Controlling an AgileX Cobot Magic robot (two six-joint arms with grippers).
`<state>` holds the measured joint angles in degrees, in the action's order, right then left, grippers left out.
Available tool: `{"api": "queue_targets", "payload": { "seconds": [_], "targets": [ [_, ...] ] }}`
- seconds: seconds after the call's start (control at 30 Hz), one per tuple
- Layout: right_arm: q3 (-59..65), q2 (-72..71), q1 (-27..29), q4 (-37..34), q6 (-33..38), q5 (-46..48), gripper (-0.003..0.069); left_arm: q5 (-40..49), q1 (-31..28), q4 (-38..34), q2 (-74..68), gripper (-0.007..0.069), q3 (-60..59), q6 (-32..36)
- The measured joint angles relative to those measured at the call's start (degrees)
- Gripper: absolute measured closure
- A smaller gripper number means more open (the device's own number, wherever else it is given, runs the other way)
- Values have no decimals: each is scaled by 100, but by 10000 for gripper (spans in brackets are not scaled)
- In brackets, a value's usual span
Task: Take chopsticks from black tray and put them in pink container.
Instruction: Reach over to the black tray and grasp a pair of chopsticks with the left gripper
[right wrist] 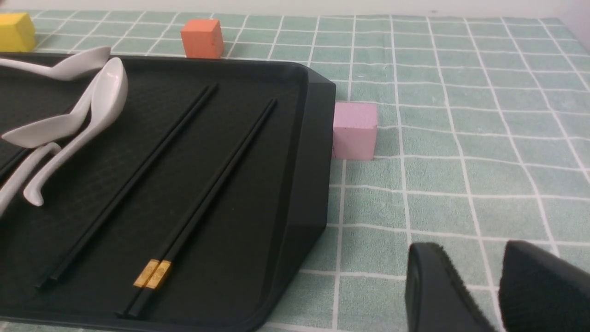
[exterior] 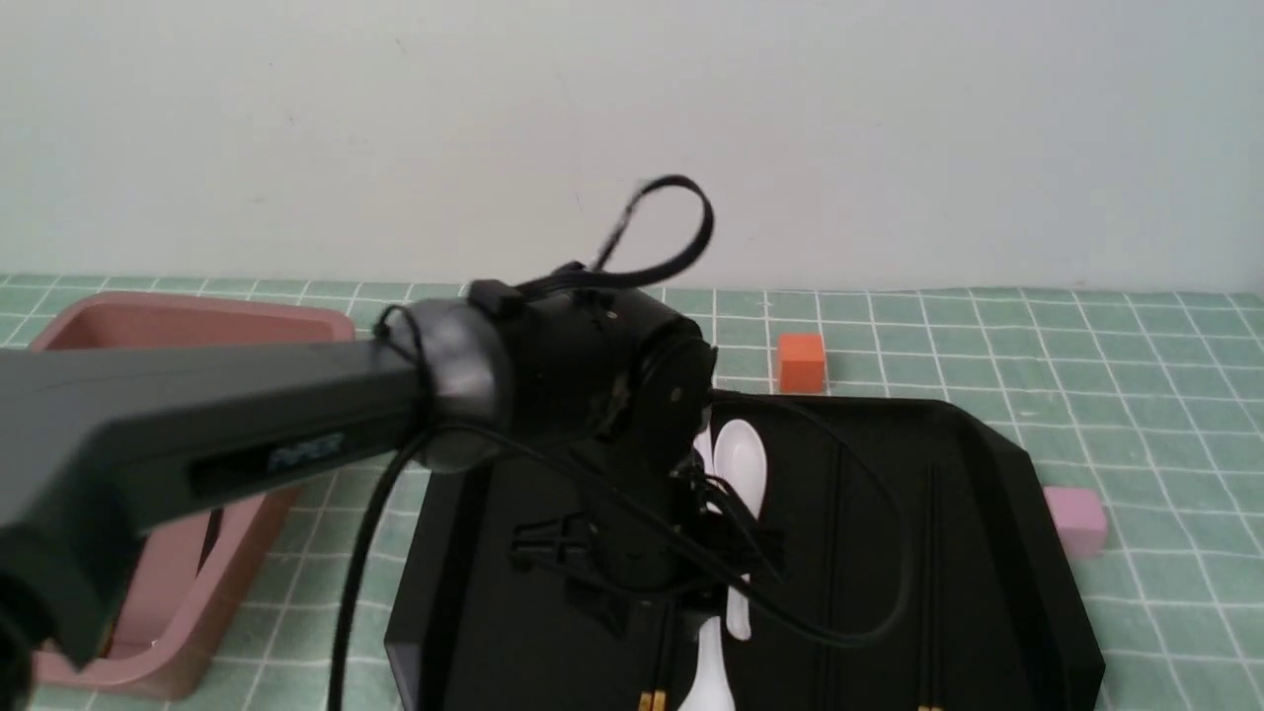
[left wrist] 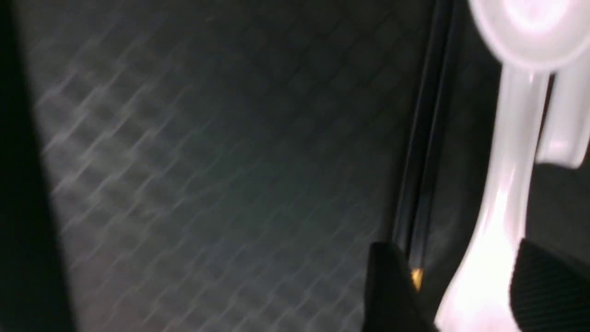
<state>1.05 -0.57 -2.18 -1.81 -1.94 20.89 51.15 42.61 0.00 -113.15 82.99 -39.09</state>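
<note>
The black tray (exterior: 997,553) lies in the middle of the table, and the pink container (exterior: 188,321) stands to its left. Pairs of chopsticks (right wrist: 207,184) lie lengthwise on the tray, gold butt ends (right wrist: 152,274) toward me. My left gripper (left wrist: 465,295) hangs open low over the tray floor (left wrist: 207,184). Between its fingers (left wrist: 392,290) lie a chopstick pair (left wrist: 421,138), one gold end beside the finger, and a white spoon handle (left wrist: 488,258). My right gripper (right wrist: 472,281) is open and empty over the cloth, off the tray's right rim (right wrist: 313,161).
White spoons (exterior: 741,459) lie on the tray beside the left gripper (exterior: 681,602). An orange cube (exterior: 800,360) sits behind the tray, a small pale-pink cube (exterior: 1074,518) by its right edge, a yellow cube (right wrist: 16,31) farther back. A thin dark shape (exterior: 210,538) leans inside the pink container.
</note>
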Motion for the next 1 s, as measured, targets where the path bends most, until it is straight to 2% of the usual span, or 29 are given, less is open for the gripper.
{"api": "queue_targets", "payload": {
  "seconds": [0.27, 0.8, 1.0],
  "targets": [
    [0, 0, 0, 0, -6, 0, 419, -235, 0, 76, -309, 228, 32, 323],
    [0, 0, 0, 0, -6, 0, 419, -187, 5, 321, -672, 228, 116, 341],
    [0, 0, 0, 0, -6, 0, 419, -109, 5, 306, -740, 286, 182, 468]
  ]
}}
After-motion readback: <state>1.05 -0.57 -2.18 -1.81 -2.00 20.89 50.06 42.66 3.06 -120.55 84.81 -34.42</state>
